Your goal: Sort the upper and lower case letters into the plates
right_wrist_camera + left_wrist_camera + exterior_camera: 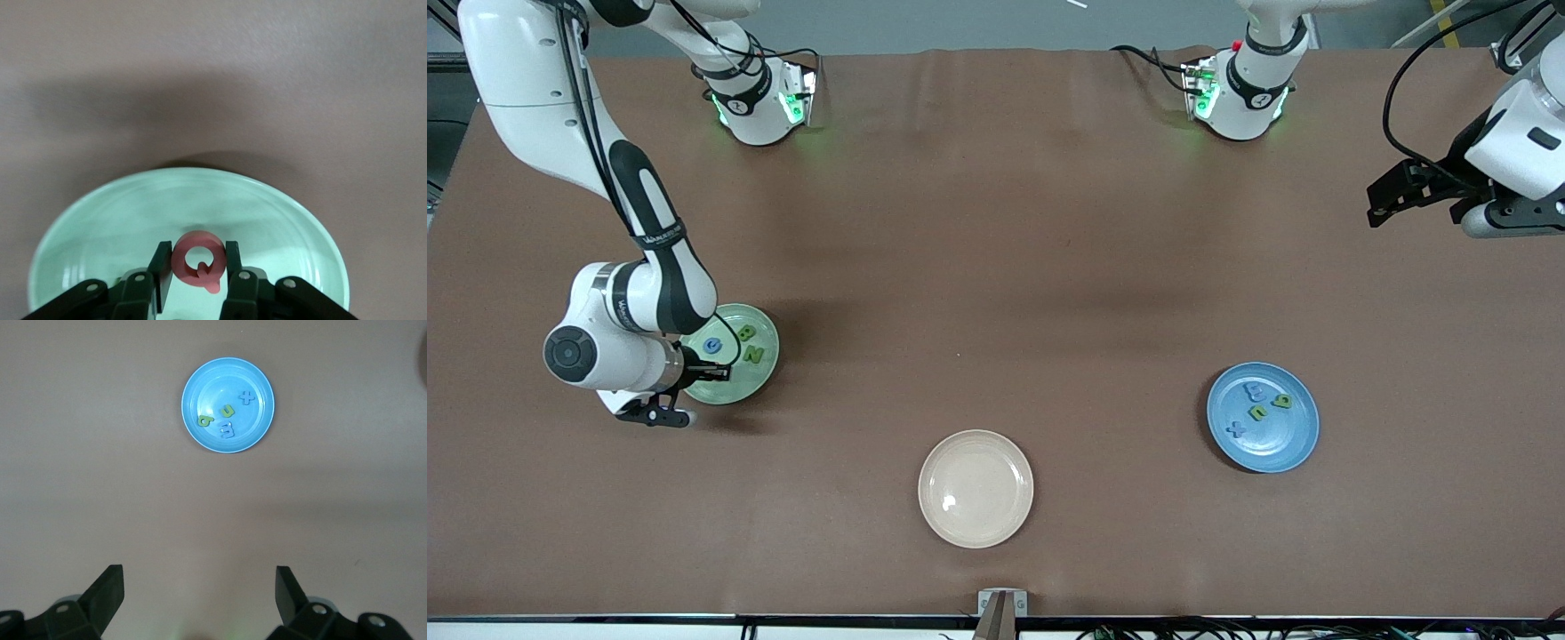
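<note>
My right gripper (197,267) is shut on the pinkish-red letter Q (199,261) and holds it low over the mint green plate (100,227). In the front view this gripper (692,370) is over that plate (734,384) and the Q is hidden. A blue letter (712,345) and two green letters (751,345) lie in that plate. The blue plate (1294,436) holds two blue and two green letters (1258,412). It also shows in the left wrist view (200,387). My left gripper (200,593) is open and empty, raised over the left arm's end of the table (1383,209).
A cream-beige plate (975,488) with nothing in it lies near the front camera's edge, between the two other plates. The brown table (996,267) is bare in the middle. The arm bases stand along the edge farthest from the front camera.
</note>
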Controlling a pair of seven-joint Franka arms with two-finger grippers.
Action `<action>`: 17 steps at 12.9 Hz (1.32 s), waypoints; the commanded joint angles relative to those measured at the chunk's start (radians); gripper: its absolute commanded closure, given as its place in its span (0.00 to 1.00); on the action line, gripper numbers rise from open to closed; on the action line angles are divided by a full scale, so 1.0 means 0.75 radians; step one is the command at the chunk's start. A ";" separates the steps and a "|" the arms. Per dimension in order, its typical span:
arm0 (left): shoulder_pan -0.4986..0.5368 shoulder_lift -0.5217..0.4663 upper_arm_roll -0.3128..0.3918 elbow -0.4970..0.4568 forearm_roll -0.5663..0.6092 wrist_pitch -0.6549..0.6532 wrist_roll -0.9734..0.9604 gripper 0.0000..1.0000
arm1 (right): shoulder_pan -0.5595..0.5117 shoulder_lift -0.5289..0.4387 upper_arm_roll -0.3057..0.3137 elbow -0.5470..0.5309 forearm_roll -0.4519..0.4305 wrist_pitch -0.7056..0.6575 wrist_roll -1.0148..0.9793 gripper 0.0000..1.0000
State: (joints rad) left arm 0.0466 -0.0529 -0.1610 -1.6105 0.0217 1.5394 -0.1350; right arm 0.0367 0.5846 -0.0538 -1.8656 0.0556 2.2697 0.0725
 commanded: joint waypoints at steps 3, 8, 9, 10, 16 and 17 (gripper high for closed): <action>0.026 -0.101 -0.014 -0.100 0.000 0.073 -0.010 0.00 | -0.020 -0.053 0.029 -0.082 -0.015 0.040 -0.005 0.92; 0.046 -0.128 0.000 -0.100 0.000 0.034 0.010 0.00 | -0.014 -0.080 0.033 0.061 -0.013 -0.182 0.008 0.00; 0.056 -0.126 -0.002 -0.100 0.000 0.034 0.010 0.00 | -0.008 -0.092 0.035 0.139 -0.013 -0.307 0.016 0.00; 0.056 -0.124 -0.002 -0.102 0.000 0.034 0.008 0.00 | -0.004 -0.106 0.035 0.226 -0.011 -0.434 0.016 0.00; 0.052 -0.118 -0.014 -0.098 0.000 0.052 0.006 0.00 | -0.055 -0.237 0.027 0.515 -0.074 -0.817 -0.153 0.00; 0.056 -0.118 -0.012 -0.088 -0.002 0.052 0.006 0.00 | -0.083 -0.235 0.027 0.578 -0.074 -0.872 -0.166 0.00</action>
State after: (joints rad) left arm 0.0795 -0.1276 -0.1671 -1.6787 0.0218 1.5708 -0.1412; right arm 0.0229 0.4092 -0.0455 -1.5030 0.0143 1.6821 0.0000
